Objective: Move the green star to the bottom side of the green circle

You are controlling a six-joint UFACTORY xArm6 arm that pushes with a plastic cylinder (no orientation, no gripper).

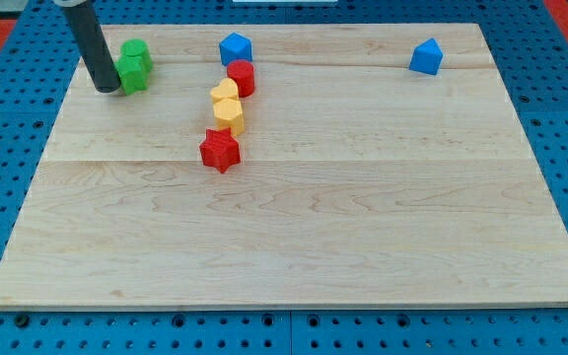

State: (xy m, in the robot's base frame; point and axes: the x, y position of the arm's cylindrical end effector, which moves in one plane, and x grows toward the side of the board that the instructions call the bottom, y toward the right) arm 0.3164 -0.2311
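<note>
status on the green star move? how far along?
Done: my tip has reached the green pair at the view's top left, sitting just left of the lower green block. In hand: that block touches the upper green block, directly below it. The lower block is the star and the upper one the circle, so the star is already on the bottom side.

Bright, even overhead light; soft short shadows under blocks; sharp focus; no glare or blur.
</note>
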